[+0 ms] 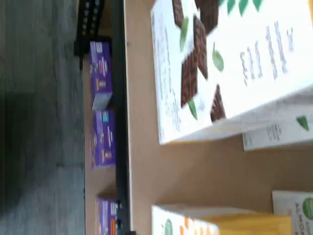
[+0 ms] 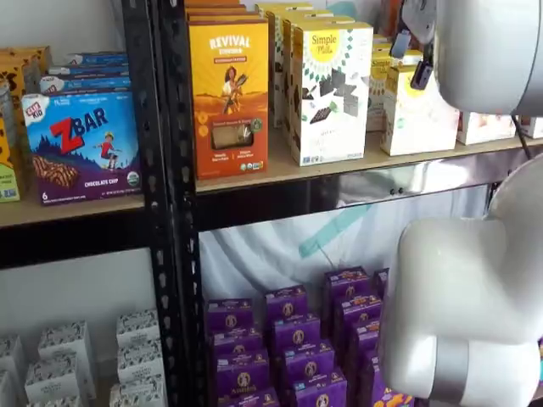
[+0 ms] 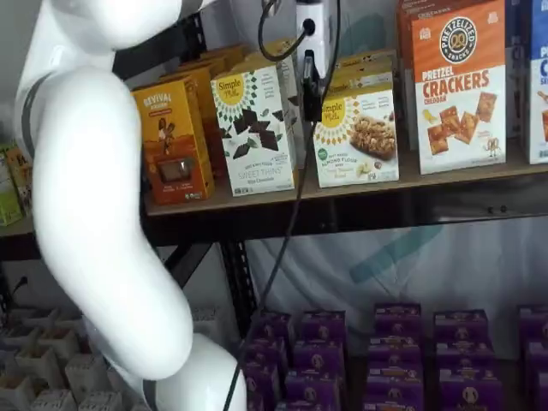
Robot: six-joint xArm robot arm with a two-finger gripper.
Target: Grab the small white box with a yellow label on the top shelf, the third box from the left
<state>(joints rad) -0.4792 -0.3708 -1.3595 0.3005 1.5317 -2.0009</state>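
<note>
In the wrist view, a tan wooden surface (image 1: 190, 171) fills most of the picture, and a grey floor shows beyond its dark rail. A tall white box (image 1: 230, 63) with dark cracker pictures and green leaves lies big across the picture. Near it, the small white box (image 1: 225, 221) shows its yellow side and a bit of orange. Purple boxes (image 1: 101, 117) sit lower down, past the rail.

In a shelf view, the top shelf (image 2: 339, 170) holds a row of boxes between black posts. An orange box (image 2: 229, 85) stands beside the tall white box (image 2: 331, 91). The small white box (image 2: 416, 106) stands just beside that one, and part of it hides behind the white arm (image 2: 462, 297). More purple boxes (image 2: 288, 348) fill the shelf below. The pincer can be made out here at the top right, by the top of the small white box.

In a shelf view from the other side, the small white box (image 3: 355, 137) sits on the top shelf (image 3: 342, 187), between the tall white box (image 3: 255, 128) and an orange cracker box (image 3: 458, 86). The pincer (image 3: 309, 86) hangs just in front of the small box, at its upper corner, beside a black cable (image 3: 287, 231). Its black fingers show no clear gap, so it is not possible to tell if it is released or clenched.
</note>
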